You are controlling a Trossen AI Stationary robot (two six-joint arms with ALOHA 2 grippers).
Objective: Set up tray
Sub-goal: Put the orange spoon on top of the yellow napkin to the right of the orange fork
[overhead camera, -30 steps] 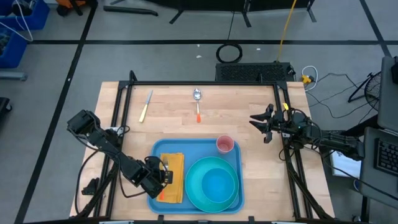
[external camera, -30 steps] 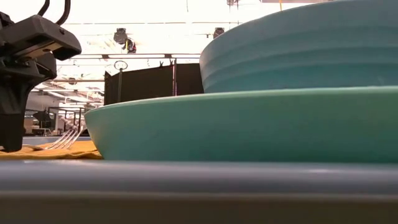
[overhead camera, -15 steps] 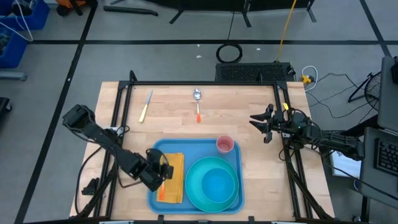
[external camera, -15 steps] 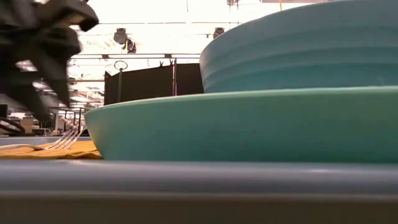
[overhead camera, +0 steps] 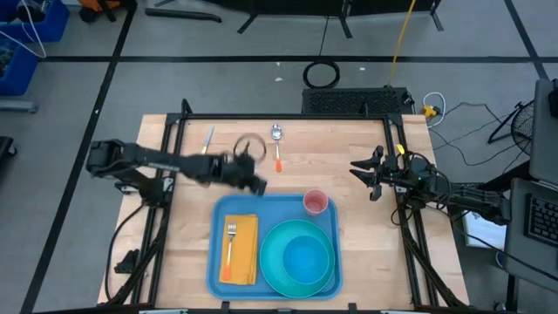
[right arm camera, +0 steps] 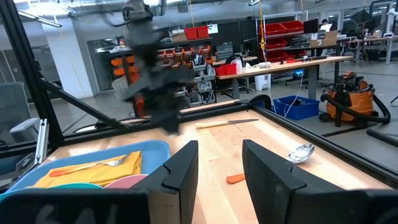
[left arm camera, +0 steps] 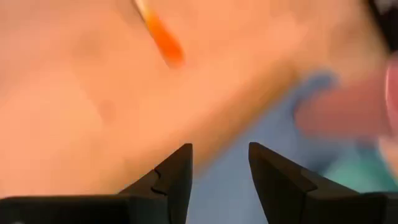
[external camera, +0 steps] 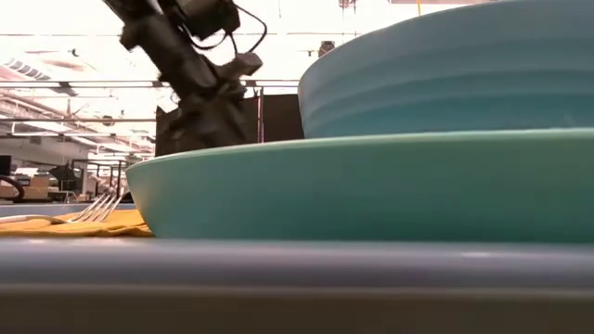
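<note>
While the large light-blue plastic tray (overhead camera: 275, 246) sat at the desk's near edge, the empty, open left gripper (overhead camera: 255, 180) hovered just beyond it, nearer than the open right gripper (overhead camera: 364, 174).

Light-blue tray (overhead camera: 218, 271), teal plate (overhead camera: 324, 277), pink cup (overhead camera: 316, 203), yellow-orange napkin (overhead camera: 247, 253), pale wood table (overhead camera: 331, 157)
</note>
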